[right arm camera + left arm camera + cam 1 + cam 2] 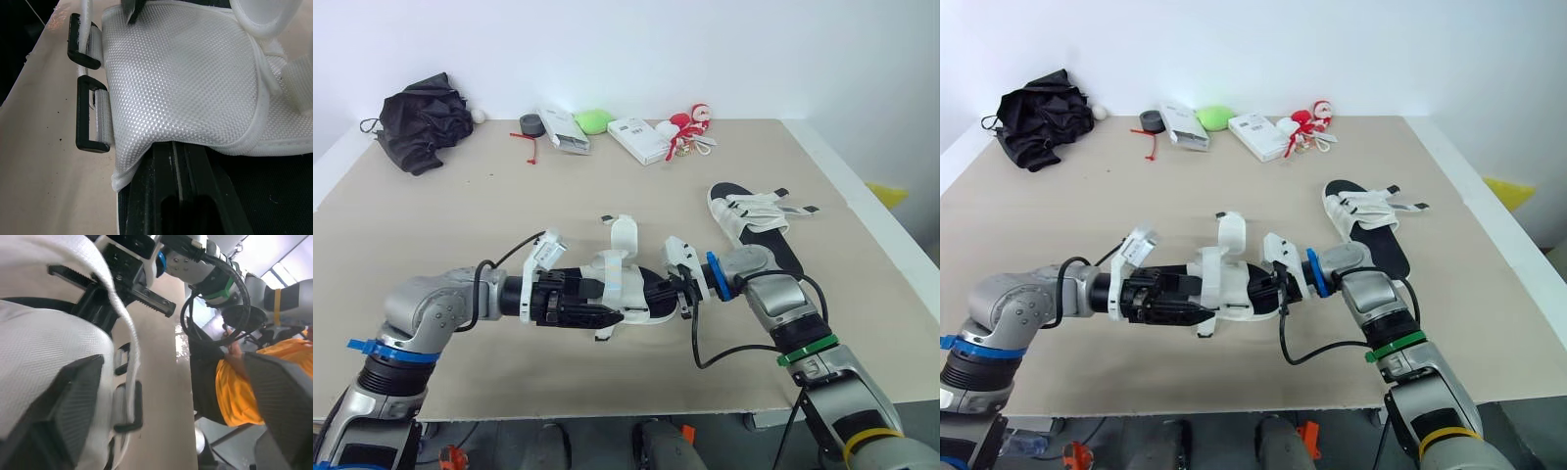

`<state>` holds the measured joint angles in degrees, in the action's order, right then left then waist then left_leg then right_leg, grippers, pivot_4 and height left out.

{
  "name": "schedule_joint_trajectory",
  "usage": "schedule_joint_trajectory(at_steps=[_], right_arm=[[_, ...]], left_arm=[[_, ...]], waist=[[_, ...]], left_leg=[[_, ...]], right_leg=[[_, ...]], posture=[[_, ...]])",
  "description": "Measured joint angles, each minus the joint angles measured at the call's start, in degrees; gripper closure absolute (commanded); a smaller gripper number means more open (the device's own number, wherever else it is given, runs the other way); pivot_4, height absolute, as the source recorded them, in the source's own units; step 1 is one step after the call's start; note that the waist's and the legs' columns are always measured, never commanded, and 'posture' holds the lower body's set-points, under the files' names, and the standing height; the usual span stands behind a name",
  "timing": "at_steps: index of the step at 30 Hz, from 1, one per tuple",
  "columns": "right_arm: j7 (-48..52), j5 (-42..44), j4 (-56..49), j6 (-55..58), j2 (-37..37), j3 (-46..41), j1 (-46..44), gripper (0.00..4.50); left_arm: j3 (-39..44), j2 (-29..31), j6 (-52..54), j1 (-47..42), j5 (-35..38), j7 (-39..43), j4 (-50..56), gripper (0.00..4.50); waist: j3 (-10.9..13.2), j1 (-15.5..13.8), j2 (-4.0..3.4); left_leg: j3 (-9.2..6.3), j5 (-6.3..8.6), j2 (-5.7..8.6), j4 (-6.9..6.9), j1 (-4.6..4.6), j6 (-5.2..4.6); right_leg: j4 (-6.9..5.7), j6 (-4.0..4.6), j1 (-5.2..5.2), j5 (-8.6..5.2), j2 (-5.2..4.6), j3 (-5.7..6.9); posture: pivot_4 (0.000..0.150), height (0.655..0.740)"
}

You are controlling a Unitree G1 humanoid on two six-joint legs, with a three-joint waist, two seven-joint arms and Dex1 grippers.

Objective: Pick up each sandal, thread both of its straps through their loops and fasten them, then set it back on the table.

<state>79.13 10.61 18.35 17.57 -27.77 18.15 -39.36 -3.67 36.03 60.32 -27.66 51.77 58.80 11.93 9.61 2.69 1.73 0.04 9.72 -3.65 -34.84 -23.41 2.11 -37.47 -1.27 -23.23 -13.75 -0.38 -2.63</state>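
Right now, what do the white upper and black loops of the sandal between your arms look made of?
White upper: woven synthetic fabric, matte, judging by its fine grid texture and bound edge. Black loops: probably hard plastic, smooth, slightly shiny.

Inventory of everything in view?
held sandal: 1, white-black, between grippers
second sandal: 1, white-black, table right
cloth bundle: 1, black, far left
white packets: 2, white, far edge
tape roll: 1, black, far edge
green lump: 1, green, far edge
toy: 1, red-white, far edge
table: 1, beige
person: 1, orange clothing, by table's near edge
left gripper: 1, black, at held sandal
right gripper: 1, black, at held sandal
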Motion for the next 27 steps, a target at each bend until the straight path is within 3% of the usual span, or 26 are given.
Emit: schedule_joint_trajectory(at_steps=[5, 7, 13, 15, 20, 27], right_arm=[[0.62, 0.00, 0.54, -0.08, 0.00, 0.25, -0.57, 4.50], [0.84, 0.00, 0.80, -0.24, 0.09, 0.37, -0.70, 4.50], [0.87, -0.02, 1.15, -0.24, 0.04, 0.26, -0.87, 4.50], [0.81, -0.04, 1.22, -0.22, 0.04, 0.26, -0.84, 4.50], [0.52, -0.08, 0.63, 0.24, -0.02, 0.15, -0.70, 4.50], [0.43, -0.07, -0.86, 1.23, -0.17, -0.19, 0.14, 4.50]], left_arm=[[6.57, 5.63, -9.81, 0.23, -1.89, 7.44, -0.82, 0.02], [6.17, 8.82, -19.43, 6.60, -7.49, 14.24, -0.71, 0.02], [3.75, 10.52, -26.63, 17.05, -12.06, 19.36, 1.65, 0.02], [-1.12, 8.84, -32.61, 20.80, -18.21, 19.00, 2.20, 0.02], [-4.55, 2.29, -36.96, 20.74, -22.85, 13.79, 0.85, 0.02], [-5.93, -1.39, -38.93, 18.91, -25.73, 10.42, -2.53, 0.02]], waist=[[0.02, 0.04, 0.02], [0.01, 0.13, 0.02], [0.00, -0.02, 0.11], [0.00, -0.15, 0.12], [0.00, -0.15, 0.15], [0.00, -0.17, 0.16]], left_leg=[[0.06, 0.02, -0.01, 0.03, 0.02, 0.05], [0.18, 0.05, -0.01, 0.11, 0.05, 0.09], [0.26, 0.05, -0.03, 0.08, 0.07, 0.09], [0.42, 0.04, -0.03, 0.07, 0.08, 0.07], [0.59, 0.04, -0.03, 0.02, 0.09, 0.07], [0.60, 0.10, -0.03, 0.04, 0.07, -0.01]], right_leg=[[0.01, 0.02, -0.03, -0.05, 0.00, -0.07], [0.01, 0.06, -0.06, -0.12, 0.00, -0.18], [0.00, 0.29, -0.07, -0.24, -0.04, -0.27], [0.00, 0.29, -0.11, -0.22, -0.04, -0.43], [0.00, 0.23, -0.13, -0.18, -0.04, -0.59], [0.00, 0.10, -0.14, -0.19, -0.01, -0.60]], posture=[[0.150, 0.7400], [0.150, 0.7400], [0.150, 0.7400], [0.150, 0.7400], [0.150, 0.7400], [0.150, 0.7400]])
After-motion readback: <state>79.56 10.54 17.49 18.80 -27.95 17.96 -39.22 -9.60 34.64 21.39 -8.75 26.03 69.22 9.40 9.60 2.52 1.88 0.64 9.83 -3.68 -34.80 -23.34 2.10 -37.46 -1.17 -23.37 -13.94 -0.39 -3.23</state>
